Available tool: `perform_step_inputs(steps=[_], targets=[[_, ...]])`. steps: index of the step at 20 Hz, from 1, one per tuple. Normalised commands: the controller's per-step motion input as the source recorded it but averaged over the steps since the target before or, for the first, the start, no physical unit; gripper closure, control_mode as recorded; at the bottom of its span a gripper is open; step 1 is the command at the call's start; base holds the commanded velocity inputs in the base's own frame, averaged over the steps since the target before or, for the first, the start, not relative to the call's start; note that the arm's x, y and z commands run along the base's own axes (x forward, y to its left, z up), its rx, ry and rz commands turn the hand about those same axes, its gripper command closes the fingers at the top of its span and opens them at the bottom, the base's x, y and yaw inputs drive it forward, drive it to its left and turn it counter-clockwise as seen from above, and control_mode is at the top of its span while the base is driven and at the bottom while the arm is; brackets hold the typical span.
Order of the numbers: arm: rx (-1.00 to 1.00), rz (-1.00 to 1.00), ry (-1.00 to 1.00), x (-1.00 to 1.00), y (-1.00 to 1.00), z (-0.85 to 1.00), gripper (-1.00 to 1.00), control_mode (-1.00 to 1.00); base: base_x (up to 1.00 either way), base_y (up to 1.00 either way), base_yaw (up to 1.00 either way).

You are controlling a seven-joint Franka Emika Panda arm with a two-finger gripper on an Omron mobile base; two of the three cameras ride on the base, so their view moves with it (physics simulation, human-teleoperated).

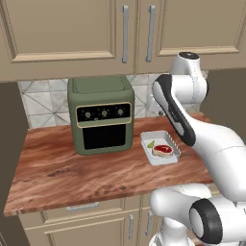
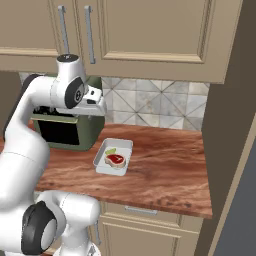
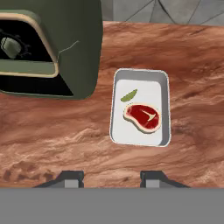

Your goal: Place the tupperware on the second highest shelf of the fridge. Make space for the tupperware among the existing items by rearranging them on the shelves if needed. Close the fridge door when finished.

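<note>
Tupperware (image 3: 141,107) at frame centre on wooden counter (image 3: 52,140), holding red steak (image 3: 142,117) and green piece (image 3: 128,95). Gripper (image 3: 111,178) fingers spread wide, holding nothing.

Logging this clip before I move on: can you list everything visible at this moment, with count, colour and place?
tupperware: one, whitish-grey, on the counter right of the oven
steak: one, red, inside the tupperware
green piece: one, small, inside the tupperware beside the steak
countertop oven: one, green with dark door, on the counter against the wall
counter: one, reddish-brown wood grain
upper cabinets: beige, grey bar handles, above the counter
lower cabinets: beige, below the counter
backsplash: grey patterned tiles behind the counter
arm: one, white with dark joints
fingers: two, dark, apart, above the counter near the tupperware
</note>
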Motion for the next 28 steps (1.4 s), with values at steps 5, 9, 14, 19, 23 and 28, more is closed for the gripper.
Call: perform_step_inputs(steps=[5,9,14,19,23,28], targets=[[0.0,-0.17,-0.02,-0.59,0.0,-0.18,-1.0,-1.0,0.0,0.0,0.0],[0.03,-0.53,-0.06,-0.81,-0.16,-0.61,-1.0,-1.0,0.0,0.0,0.0],[0.1,-0.7,0.03,-0.27,-0.25,-0.82,-1.0,-1.0,0.0,0.0,0.0],[0.09,-0.49,0.11,0.03,0.0,-0.59,-1.0,-1.0,0.0,0.0,0.0],[0.09,-0.18,0.21,0.26,-0.07,-0.19,-1.0,-1.0,0.0,0.0,0.0],[0.04,-0.02,0.23,0.45,-0.12,-0.05,-1.0,-1.0,0.0,0.0,0.0]])
